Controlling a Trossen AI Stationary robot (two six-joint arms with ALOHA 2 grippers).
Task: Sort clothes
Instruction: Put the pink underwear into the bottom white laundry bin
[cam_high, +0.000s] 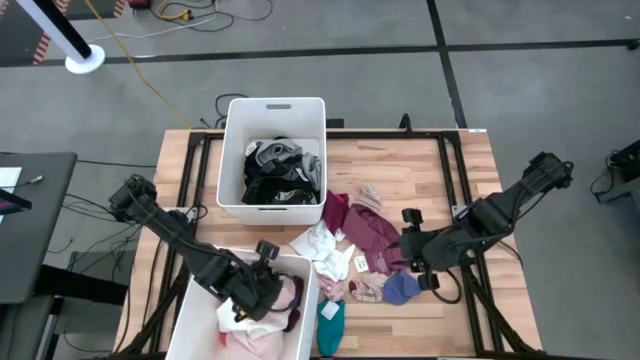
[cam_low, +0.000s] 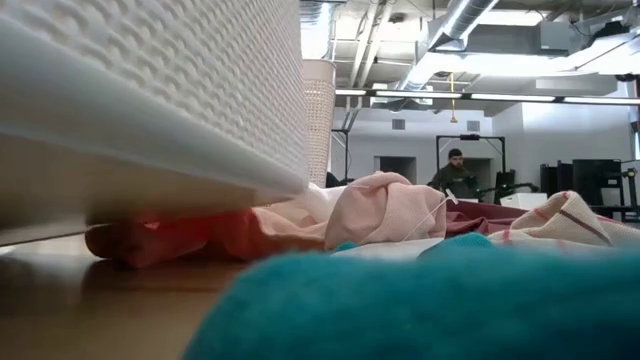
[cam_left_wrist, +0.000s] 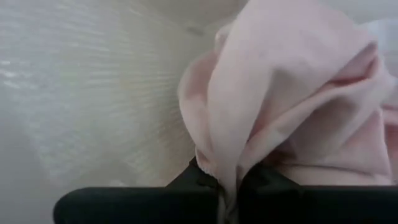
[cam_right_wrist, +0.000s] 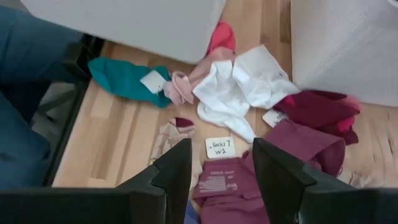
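My left gripper (cam_high: 262, 290) is over the near-left white bin (cam_high: 205, 300), shut on a pale pink garment (cam_left_wrist: 280, 93), with pale clothes (cam_high: 250, 335) lying under it. The far white bin (cam_high: 232, 150) holds dark and grey clothes (cam_high: 280, 170). Loose clothes lie on the table between the bins and my right arm: a maroon piece (cam_right_wrist: 292, 149), a white one (cam_right_wrist: 239, 87), a teal one (cam_right_wrist: 124, 78) and a blue one (cam_high: 402, 288). My right gripper (cam_right_wrist: 221, 168) hangs open above the maroon piece, touching nothing. My left gripper pinches a bunched fold of the pale pink garment (cam_left_wrist: 231, 163) between its two fingers, coming at it slanting down from above. The cloth bulges slack beyond the fingertips, inside the near bin. I cannot tell whether its lower part rests on the clothes beneath.
The near bin's ribbed inner wall (cam_left_wrist: 93, 93) stands close beside my left gripper. White labels (cam_right_wrist: 220, 147) lie among the loose clothes. In the low view the teal cloth (cam_low: 420, 310) fills the foreground, the near bin's wall (cam_low: 150, 100) looms at the left, and a person (cam_low: 455, 172) is far behind.
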